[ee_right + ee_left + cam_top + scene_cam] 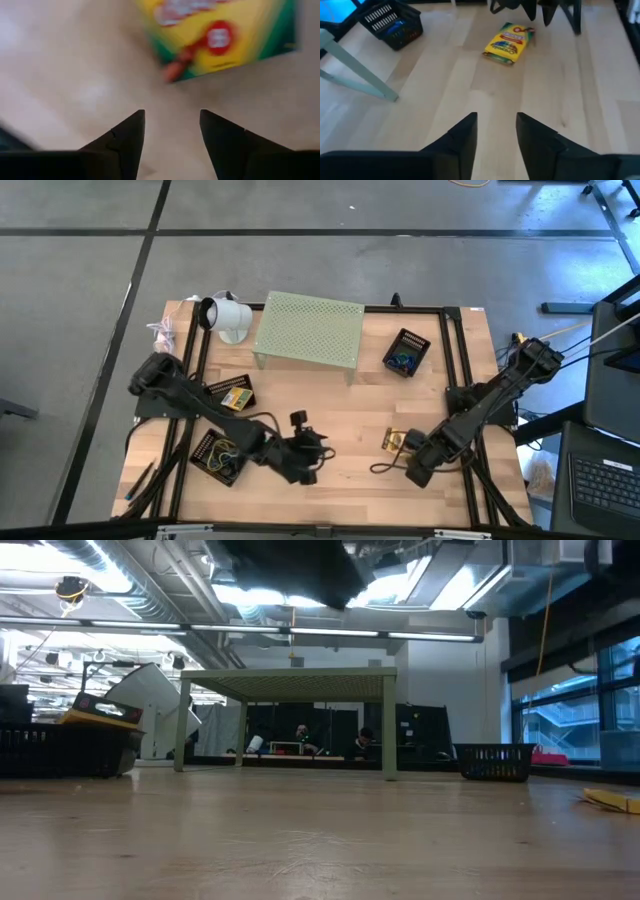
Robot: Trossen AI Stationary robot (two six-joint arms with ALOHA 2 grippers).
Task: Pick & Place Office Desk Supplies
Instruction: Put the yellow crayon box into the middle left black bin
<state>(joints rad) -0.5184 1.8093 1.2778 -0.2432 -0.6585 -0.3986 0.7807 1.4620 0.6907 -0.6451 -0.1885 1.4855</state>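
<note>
A yellow-green card box lies flat on the table beside my right gripper. In the right wrist view that gripper is open, and the box lies just beyond its fingertips, untouched. My left gripper is open near the table's middle, high over the wood. It points toward the same box. A second yellow-green box lies under the left arm. One black basket holds coloured loops, another holds blue items.
The pale green perforated riser stands on its legs at the table's far side, with the white cup-shaped object to its left. A black frame edges the table. Bare wood lies between the two grippers.
</note>
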